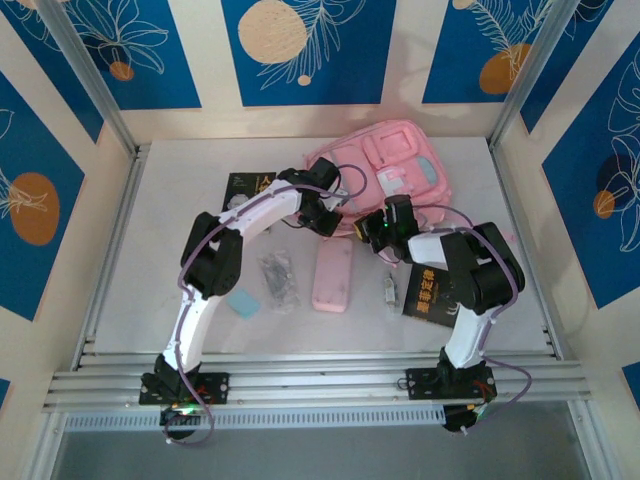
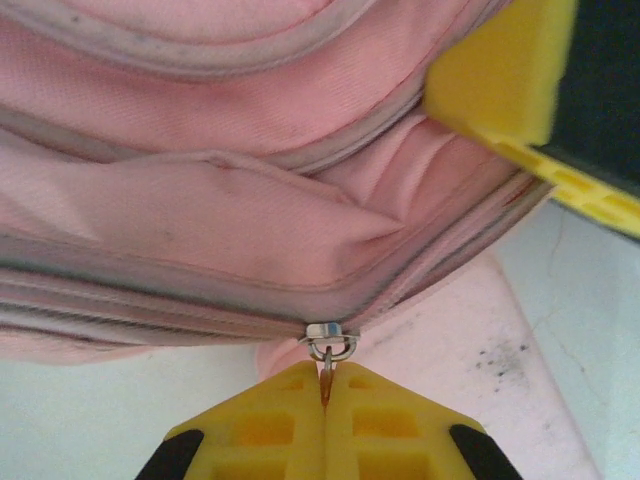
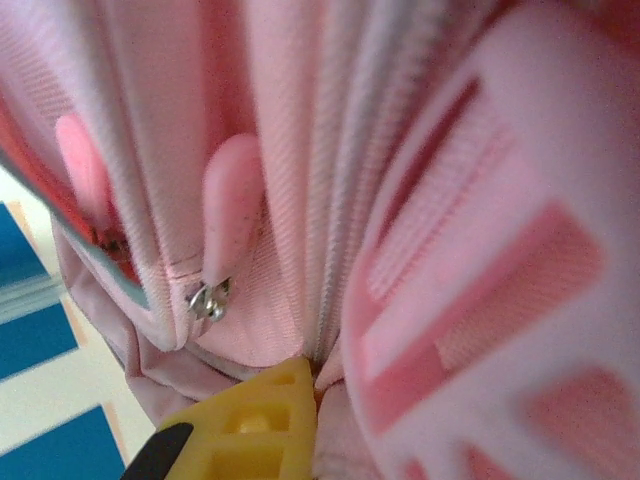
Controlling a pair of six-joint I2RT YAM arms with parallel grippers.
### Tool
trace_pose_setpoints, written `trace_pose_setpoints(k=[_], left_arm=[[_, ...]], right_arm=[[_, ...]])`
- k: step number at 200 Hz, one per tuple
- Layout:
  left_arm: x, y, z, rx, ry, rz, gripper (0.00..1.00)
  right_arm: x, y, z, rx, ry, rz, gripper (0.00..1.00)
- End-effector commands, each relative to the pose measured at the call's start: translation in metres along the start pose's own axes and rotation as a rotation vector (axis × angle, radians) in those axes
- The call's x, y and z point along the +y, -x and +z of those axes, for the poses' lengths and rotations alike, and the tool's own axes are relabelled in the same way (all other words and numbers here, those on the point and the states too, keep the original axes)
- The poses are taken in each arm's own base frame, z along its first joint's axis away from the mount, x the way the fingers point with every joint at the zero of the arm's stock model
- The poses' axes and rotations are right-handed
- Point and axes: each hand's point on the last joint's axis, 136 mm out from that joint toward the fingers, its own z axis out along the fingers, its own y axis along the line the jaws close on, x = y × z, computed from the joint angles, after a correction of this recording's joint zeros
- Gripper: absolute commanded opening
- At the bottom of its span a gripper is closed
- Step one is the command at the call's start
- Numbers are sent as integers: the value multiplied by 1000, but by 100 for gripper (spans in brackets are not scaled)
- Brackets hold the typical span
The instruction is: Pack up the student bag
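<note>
Both left gripper point(image 2: 322, 385) and right gripper point(image 3: 303, 372) sit closed against student bag point(image 1: 392, 165).

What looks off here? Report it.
Nothing spilled or torn. Only oddity: dark smudges just beside the student bag, near where the left gripper pinches its zipper pull. The bag lies flat, skewed to the table edges.

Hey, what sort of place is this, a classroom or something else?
Most likely a robot test booth, not a classroom: two robot arms are bolted to a metal rail at the edge of a white table, printed blue panels wall it in, and a pink backpack lies on it.
</note>
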Motion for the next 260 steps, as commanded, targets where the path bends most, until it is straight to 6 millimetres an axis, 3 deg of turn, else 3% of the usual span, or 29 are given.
trace_pose_setpoints(k=[1,51,78,111,146,173,201,220,234,246,260], left_arm=[[49,-41,-10,170,119,-18,0],[120,-29,-32,145,257,-64,0],[127,-23,-41,146,273,-50,0],[87,-25,-45,147,168,-30,0],[15,-25,-41,142,30,41,0],[-22,-26,-43,139,0,102,0],[-61,-20,-46,104,-99,114,0],[-89,-13,-49,77,-168,130,0],[-105,-9,-51,58,-196,152,0],[-110,-5,-50,52,-192,168,0],[-108,-2,-47,48,-177,169,0]], right_arm=[[34,12,-19,30,65,-204,0],[49,4,-41,150,44,-465,0],[48,20,-49,166,-23,-598,0],[50,75,-54,60,-103,-649,0],[77,122,-54,-5,-61,-604,0],[78,145,-49,-41,-121,-528,0],[70,149,-53,-79,-146,-464,0],[58,148,-60,-109,-176,-426,17],[46,144,-70,-106,-196,-369,46],[38,132,-81,-99,-198,-323,64],[31,110,-92,-92,-174,-280,76]])
